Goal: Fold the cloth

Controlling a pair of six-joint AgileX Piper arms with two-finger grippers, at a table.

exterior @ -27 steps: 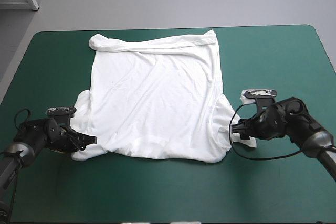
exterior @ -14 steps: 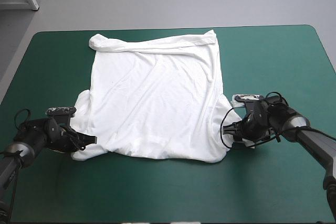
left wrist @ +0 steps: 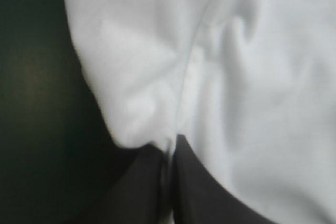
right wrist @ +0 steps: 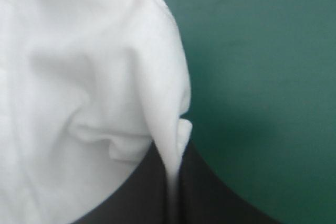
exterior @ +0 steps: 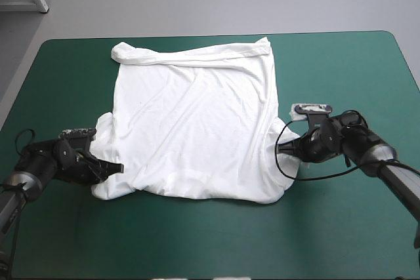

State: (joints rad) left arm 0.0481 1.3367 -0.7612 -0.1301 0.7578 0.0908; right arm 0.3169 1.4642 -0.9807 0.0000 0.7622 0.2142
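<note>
1. My T-shirt (exterior: 193, 116) is plain white all over; its creases show only as soft grey shading.
2. The bench (exterior: 341, 63) wears a plain teal-green cover, one flat colour from the upper left of the frame to the lower right.
3. My left tool (exterior: 117, 168), at the lower left of the frame, has black fingers (left wrist: 142, 192) with a thin line of white cloth between them.
4. My right tool (exterior: 281, 149), at the right of the frame, has black fingers (right wrist: 210, 198) as well, with a white fold between them.
</note>
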